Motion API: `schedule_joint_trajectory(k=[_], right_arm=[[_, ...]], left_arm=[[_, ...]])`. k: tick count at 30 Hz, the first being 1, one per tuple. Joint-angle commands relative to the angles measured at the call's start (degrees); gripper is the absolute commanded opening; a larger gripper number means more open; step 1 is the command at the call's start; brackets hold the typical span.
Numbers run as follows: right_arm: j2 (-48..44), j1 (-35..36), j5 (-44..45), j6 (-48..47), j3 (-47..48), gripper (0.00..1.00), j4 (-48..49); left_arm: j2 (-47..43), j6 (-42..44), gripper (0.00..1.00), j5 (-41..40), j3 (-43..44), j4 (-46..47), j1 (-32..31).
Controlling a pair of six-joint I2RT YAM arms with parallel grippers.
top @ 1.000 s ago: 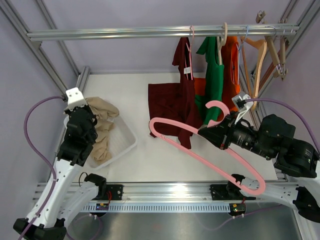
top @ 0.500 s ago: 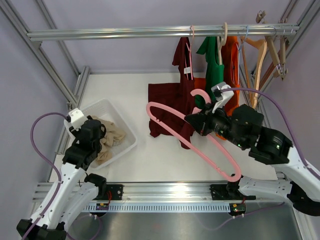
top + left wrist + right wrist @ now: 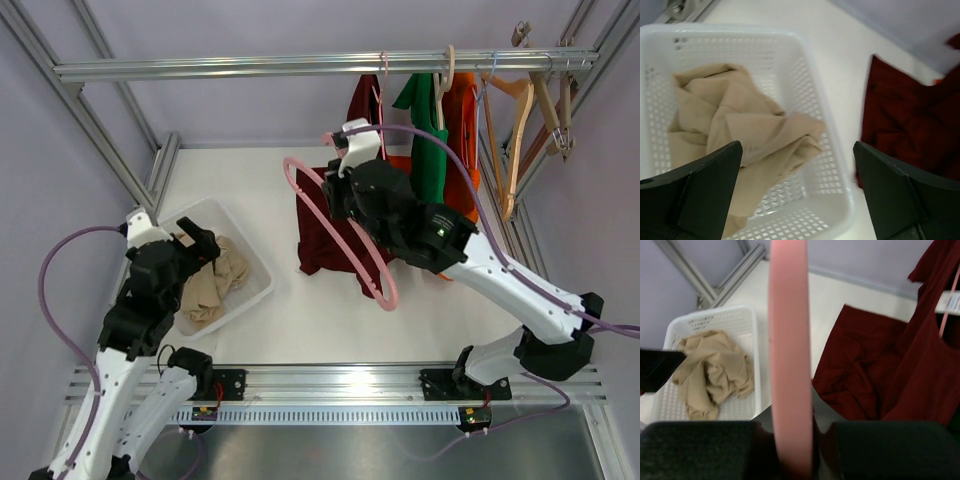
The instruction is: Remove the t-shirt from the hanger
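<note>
- My left gripper (image 3: 197,243) is released, its fingers spread wide with nothing between them, and it hangs over the white basket (image 3: 816,105).
- The tan t-shirt (image 3: 740,135) lies crumpled inside that basket, off the hanger.
- My right gripper (image 3: 790,440) is clenched on the pink hanger (image 3: 789,340), whose bare bar runs up between its fingers.
- From the top camera, I see the hanger held above a dark red garment (image 3: 325,235) lying on the tabletop (image 3: 250,180), near the rail (image 3: 250,67) of hanging clothes.
</note>
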Motion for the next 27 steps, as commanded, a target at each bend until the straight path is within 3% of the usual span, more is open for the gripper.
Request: schedule_joint_trajectory(k=[1,7,10,14,16,23,27], right_arm=[[5.72,0.28,7.43,-5.63,10.20,0.00,5.65],[19.07,-1.38,8.50,-9.59,27.24,0.00,2.86],[25.60,-2.79,7.53,-10.64,35.35,0.00,1.35],[31.58,-5.07,1.83,-10.12,43.18,0.00,0.65],[34.73,-5.69,0.24,-10.29,47.30,0.00,0.56],[38.70,-8.59,-4.15,-8.63,50.66,0.00,4.87],[41.16,-10.96,-6.01,-7.57,52.24,0.00,5.56]], left_arm=[[-4.52,0.89,0.99,10.58,3.25,-0.11,0.27],[-13.65,-0.44,0.99,16.30,-1.93,-1.35,0.27],[-16.57,1.67,0.99,23.05,-0.54,-1.18,0.27],[-19.82,5.80,0.99,42.08,1.14,-1.09,0.27],[-21.22,6.33,0.99,46.87,0.00,-1.00,0.27],[-25.89,12.04,0.99,62.34,-5.10,-0.65,-1.74],[-26.94,13.71,0.99,64.82,-7.29,1.18,-3.42]])
